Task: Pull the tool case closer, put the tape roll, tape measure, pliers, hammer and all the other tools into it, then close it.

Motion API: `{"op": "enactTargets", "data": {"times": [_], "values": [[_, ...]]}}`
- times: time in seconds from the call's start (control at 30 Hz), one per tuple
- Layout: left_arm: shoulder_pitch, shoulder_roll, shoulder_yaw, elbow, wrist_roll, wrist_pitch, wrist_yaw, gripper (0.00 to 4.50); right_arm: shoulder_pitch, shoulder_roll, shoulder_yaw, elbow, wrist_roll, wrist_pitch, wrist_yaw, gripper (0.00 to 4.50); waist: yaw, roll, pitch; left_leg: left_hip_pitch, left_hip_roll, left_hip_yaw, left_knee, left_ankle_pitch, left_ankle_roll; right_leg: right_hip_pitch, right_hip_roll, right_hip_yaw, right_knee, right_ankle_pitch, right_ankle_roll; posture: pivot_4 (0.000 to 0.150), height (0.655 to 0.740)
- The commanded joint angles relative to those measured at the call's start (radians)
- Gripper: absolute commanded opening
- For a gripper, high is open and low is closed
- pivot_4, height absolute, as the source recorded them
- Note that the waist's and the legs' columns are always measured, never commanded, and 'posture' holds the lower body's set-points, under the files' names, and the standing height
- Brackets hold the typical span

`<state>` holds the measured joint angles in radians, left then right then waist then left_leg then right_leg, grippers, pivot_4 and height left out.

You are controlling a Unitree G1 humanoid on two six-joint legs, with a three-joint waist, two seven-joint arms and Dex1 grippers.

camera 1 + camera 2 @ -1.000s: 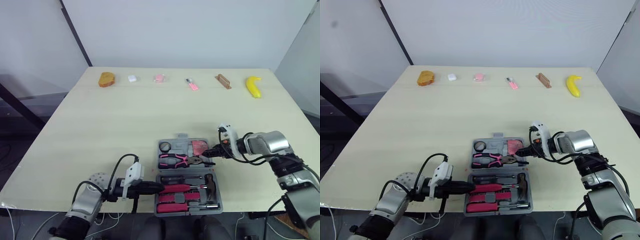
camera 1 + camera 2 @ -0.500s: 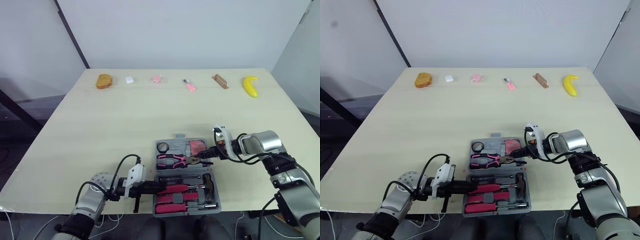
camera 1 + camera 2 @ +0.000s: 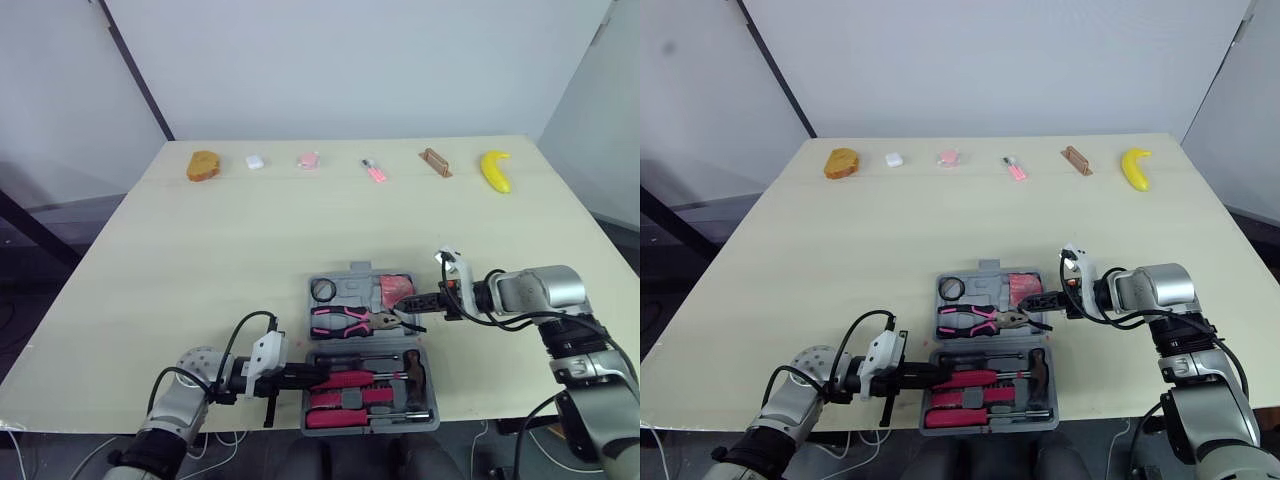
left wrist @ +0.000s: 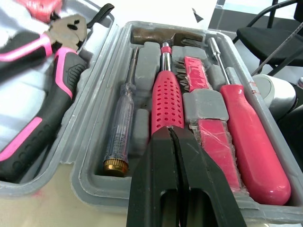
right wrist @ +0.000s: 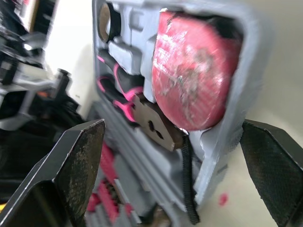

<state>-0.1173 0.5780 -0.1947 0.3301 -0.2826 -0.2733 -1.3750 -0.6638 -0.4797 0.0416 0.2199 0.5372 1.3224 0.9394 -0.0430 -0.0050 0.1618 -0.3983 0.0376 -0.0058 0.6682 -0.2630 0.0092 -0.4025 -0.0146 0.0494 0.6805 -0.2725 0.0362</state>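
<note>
- The grey plastic tool case [image 3: 358, 272] lies open and flat near the front edge of the pale wooden table [image 3: 200, 260], with a gripper at each side of it.
- The eye views show the far half holding the black tape roll [image 3: 323, 290], the pink-and-black pliers [image 3: 345, 322] and the round red tape measure [image 3: 396, 288]. A row of small items with a yellow banana [image 3: 495, 171] lies along the far edge.
- The left wrist view gives the near half in detail. The hammer with the red dotted handle [image 4: 166, 101] lies between a clear-handled screwdriver [image 4: 120, 127] and a thick red-handled screwdriver [image 4: 251, 137].
- The left gripper [image 4: 170, 131] has its fingers pressed together, tips just over the end of the hammer handle.
- The right wrist view shows the right gripper [image 5: 173, 127] spread wide, with the case's tape-measure end between its fingers.
- The tape measure's scuffed face is too blurred to read.
- Compared with a second ago, the whole picture has shifted slightly. The case stays open in the same spot, and both grippers keep their places at its sides.
</note>
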Motion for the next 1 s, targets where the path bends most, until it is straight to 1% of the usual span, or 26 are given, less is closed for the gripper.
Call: {"op": "enactTargets", "data": {"times": [0.03, 0.23, 0.33, 0.4, 0.5, 0.6, 0.67, 0.77, 0.87, 1.0], "values": [[0.036, 0.029, 0.010, 0.063, 0.032, 0.014, 0.007, 0.05, 0.004, 0.008, -0.056, -0.087, 0.080, 0.035, 0.004, 4.50, 0.000, 0.000, 0.000, 0.000, 0.000, 0.000, 0.000, 0.000, 0.000, 0.000, 0.000, 0.000, 0.000, 0.000, 0.000, 0.150, 0.7400], [0.068, 0.043, 0.028, 0.036, 0.010, 0.017, 0.009, 0.05, 0.020, -0.004, -0.128, -0.188, 0.149, 0.099, -0.027, 4.50, -0.002, 0.000, 0.000, 0.000, 0.001, 0.000, 0.000, 0.000, 0.000, 0.000, 0.001, 0.001, 0.000, 0.000, 0.000, 0.150, 0.7400], [0.102, 0.058, 0.061, -0.017, -0.039, 0.052, 0.004, 0.05, 0.030, -0.015, -0.157, -0.241, 0.185, 0.135, -0.038, 4.50, -0.003, 0.000, 0.000, 0.000, 0.001, 0.000, -0.001, 0.000, 0.000, 0.000, 0.001, 0.001, 0.000, 0.000, 0.000, 0.150, 0.7400], [0.181, 0.140, 0.151, -0.106, -0.147, 0.162, -0.028, 0.05, 0.056, -0.033, -0.208, -0.336, 0.243, 0.205, -0.044, 4.50, -0.006, -0.001, 0.001, 0.000, 0.002, 0.000, -0.001, 0.000, 0.000, 0.000, 0.001, 0.001, -0.001, 0.000, 0.000, 0.150, 0.7400], [0.258, 0.227, 0.257, -0.183, -0.243, 0.251, -0.053, 0.05, 0.104, -0.054, -0.258, -0.443, 0.319, 0.278, -0.059, 4.50, -0.012, -0.001, 0.002, -0.004, 0.005, 0.000, -0.004, 0.000, 0.000, -0.005, 0.001, 0.000, -0.001, -0.001, -0.001, 0.150, 0.7400], [0.298, 0.296, 0.364, -0.231, -0.325, 0.372, -0.052, 0.05, 0.188, -0.107, -0.274, -0.545, 0.446, 0.292, -0.072, 4.50, 0.008, -0.002, 0.002, -0.009, 0.003, -0.003, -0.003, 0.000, 0.000, -0.007, -0.002, -0.003, -0.001, -0.001, -0.001, 0.150, 0.7400], [0.294, 0.295, 0.420, -0.254, -0.361, 0.429, -0.003, 0.05, 0.250, -0.135, -0.289, -0.619, 0.512, 0.292, -0.091, 4.50, 0.013, -0.002, 0.002, -0.011, 0.002, -0.004, 0.000, 0.000, 0.000, -0.007, -0.003, -0.005, -0.002, -0.001, -0.001, 0.150, 0.7400], [0.276, 0.251, 0.459, -0.333, -0.408, 0.497, 0.076, 0.05, 0.323, -0.155, -0.324, -0.715, 0.571, 0.290, -0.129, 4.50, 0.012, -0.002, 0.003, -0.014, 0.001, -0.004, 0.001, 0.000, 0.000, -0.008, -0.005, -0.004, -0.003, 0.000, 0.001, 0.150, 0.7400], [0.236, 0.183, 0.439, -0.446, -0.437, 0.578, 0.198, 0.05, 0.408, -0.146, -0.368, -0.833, 0.522, 0.086, -0.140, 4.50, 0.012, -0.004, 0.003, -0.014, 0.000, -0.004, 0.002, 0.000, 0.000, -0.008, -0.004, -0.004, -0.003, 0.000, 0.002, 0.150, 0.7400], [0.183, 0.099, 0.416, -0.527, -0.452, 0.655, 0.325, 0.05, 0.477, -0.049, -0.391, -0.888, 0.441, -0.230, -0.125, 4.50, 0.007, -0.007, 0.002, -0.014, 0.000, -0.004, 0.002, 0.000, 0.000, -0.008, -0.002, -0.005, -0.002, 0.000, 0.002, 0.150, 0.7400]]}}
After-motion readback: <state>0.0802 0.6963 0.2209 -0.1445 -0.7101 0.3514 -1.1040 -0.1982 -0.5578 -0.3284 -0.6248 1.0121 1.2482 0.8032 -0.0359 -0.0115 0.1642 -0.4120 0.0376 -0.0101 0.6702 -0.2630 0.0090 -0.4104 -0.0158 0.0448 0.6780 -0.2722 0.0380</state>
